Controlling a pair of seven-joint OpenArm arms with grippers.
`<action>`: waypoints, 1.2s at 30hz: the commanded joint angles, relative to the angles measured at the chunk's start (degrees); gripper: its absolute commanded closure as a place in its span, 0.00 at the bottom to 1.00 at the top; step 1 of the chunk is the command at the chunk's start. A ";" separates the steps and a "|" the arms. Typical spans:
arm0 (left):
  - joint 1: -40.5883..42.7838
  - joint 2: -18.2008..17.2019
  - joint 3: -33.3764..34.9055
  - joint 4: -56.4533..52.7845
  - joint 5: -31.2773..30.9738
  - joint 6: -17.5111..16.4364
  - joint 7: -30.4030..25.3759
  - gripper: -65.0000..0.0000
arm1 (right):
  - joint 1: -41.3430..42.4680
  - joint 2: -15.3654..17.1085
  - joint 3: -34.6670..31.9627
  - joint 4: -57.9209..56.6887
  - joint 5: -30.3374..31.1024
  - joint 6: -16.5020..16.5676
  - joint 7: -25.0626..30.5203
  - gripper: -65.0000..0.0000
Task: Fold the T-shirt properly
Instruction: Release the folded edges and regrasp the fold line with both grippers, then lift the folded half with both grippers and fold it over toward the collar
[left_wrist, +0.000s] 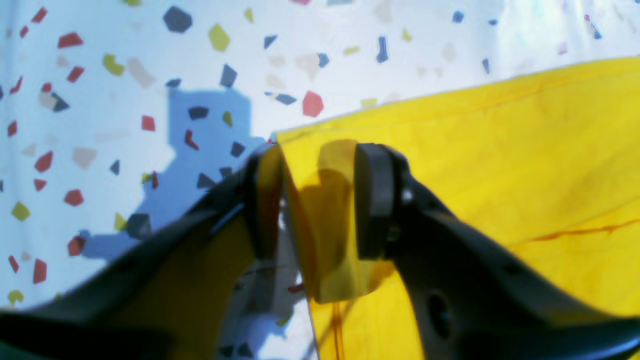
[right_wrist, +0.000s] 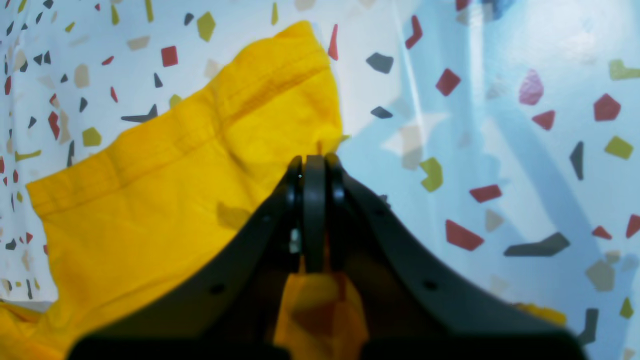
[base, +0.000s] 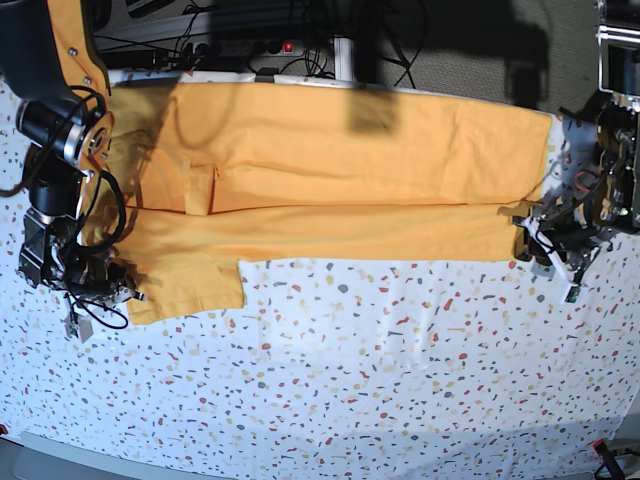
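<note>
T-shirt (base: 330, 190) looks soft, light, floppy; best gripped at hem corners. Left fingers (left_wrist: 372, 200) spread around its edge, right fingers (right_wrist: 315, 210) pinching fabric.

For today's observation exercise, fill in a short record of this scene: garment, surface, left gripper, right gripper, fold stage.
garment: orange-yellow T-shirt, spread lengthwise, one long fold laid in
surface: speckled terrazzo-pattern tablecloth
left gripper: jaws parted, shirt edge hanging between them
right gripper: shut on the T-shirt's sleeve end
fold stage: partly folded, one sleeve still sticking out
</note>
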 joint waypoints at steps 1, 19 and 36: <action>-0.94 -0.98 -0.44 1.11 -0.63 -0.02 -0.81 0.72 | 1.92 0.94 0.02 1.01 0.46 1.11 0.66 1.00; -0.81 -0.96 -0.44 1.11 -0.61 -0.04 2.86 1.00 | -4.35 0.90 0.02 15.30 6.36 3.40 -2.67 1.00; 0.42 -0.98 -0.44 11.93 -0.85 -0.02 4.50 1.00 | -26.58 0.87 0.04 50.05 11.21 3.40 -6.64 1.00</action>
